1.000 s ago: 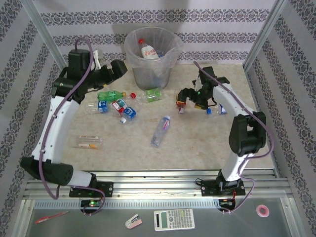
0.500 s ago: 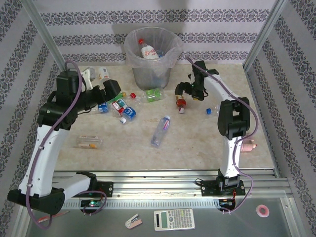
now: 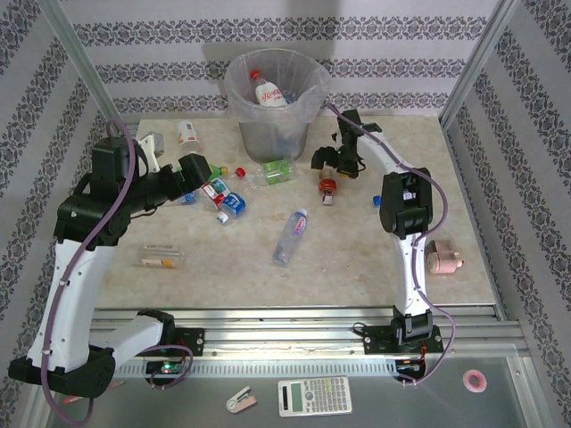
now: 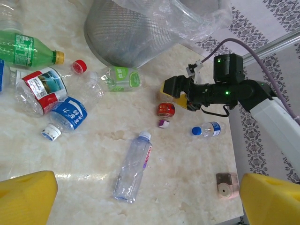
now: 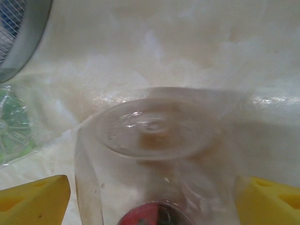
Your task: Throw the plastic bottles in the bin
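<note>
- The bin [image 3: 272,111] stands at the far middle of the table [image 3: 357,267]. A red-capped bottle [image 3: 268,89] lies inside it.
- Your left gripper [image 4: 150,199] is spread wide with nothing between its fingers. It sits near the cluster of bottles [image 3: 221,196] left of the bin.
- Your right gripper [image 5: 150,201] is spread wide too. In the wrist view a clear red-labelled bottle [image 5: 154,154] lies between its fingertips — you cannot tell whether they touch it.
- A long clear bottle [image 3: 290,236] lies alone mid-table.
- A green bottle [image 3: 278,169] lies at the bin's foot.
- A small blue-capped bottle [image 4: 206,130] lies just beside the right arm — well apart from the bin.
</note>
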You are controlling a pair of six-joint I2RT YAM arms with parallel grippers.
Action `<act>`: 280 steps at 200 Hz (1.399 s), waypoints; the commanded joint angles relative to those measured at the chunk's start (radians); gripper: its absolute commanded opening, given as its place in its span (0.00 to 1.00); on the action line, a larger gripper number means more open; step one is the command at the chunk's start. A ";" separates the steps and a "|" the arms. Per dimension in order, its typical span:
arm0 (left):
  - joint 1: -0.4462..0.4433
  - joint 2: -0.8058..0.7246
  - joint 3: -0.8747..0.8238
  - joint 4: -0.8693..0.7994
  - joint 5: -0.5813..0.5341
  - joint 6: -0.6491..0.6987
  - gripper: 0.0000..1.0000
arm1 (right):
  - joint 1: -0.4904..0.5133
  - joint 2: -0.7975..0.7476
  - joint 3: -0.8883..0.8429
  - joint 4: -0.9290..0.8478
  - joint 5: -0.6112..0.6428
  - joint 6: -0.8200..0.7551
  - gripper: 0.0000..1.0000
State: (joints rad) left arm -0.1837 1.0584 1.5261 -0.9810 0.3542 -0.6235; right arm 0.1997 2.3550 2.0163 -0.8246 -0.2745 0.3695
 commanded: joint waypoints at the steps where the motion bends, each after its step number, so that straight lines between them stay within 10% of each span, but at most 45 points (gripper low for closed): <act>1: -0.011 -0.013 0.033 -0.031 -0.020 0.016 1.00 | 0.015 0.027 0.027 -0.027 0.020 0.028 0.84; 61: -0.010 0.005 0.022 -0.011 -0.040 0.011 1.00 | -0.029 -0.137 -0.172 0.073 0.006 0.098 0.53; 192: -0.010 0.059 -0.070 0.145 -0.039 -0.029 1.00 | -0.149 -0.533 -0.556 0.011 -0.078 0.183 0.51; 235: -0.011 0.067 -0.083 0.142 -0.044 -0.030 1.00 | -0.104 -0.460 -0.097 0.248 -0.405 0.457 0.54; 280: -0.007 0.020 -0.235 0.235 -0.024 -0.076 1.00 | -0.066 0.134 1.060 0.263 -0.521 0.839 0.90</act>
State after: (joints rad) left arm -0.1837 1.1152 1.3705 -0.8223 0.3286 -0.6632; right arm 0.1207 2.2204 2.6366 -0.6189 -0.6521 0.9157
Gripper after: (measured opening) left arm 0.997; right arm 0.829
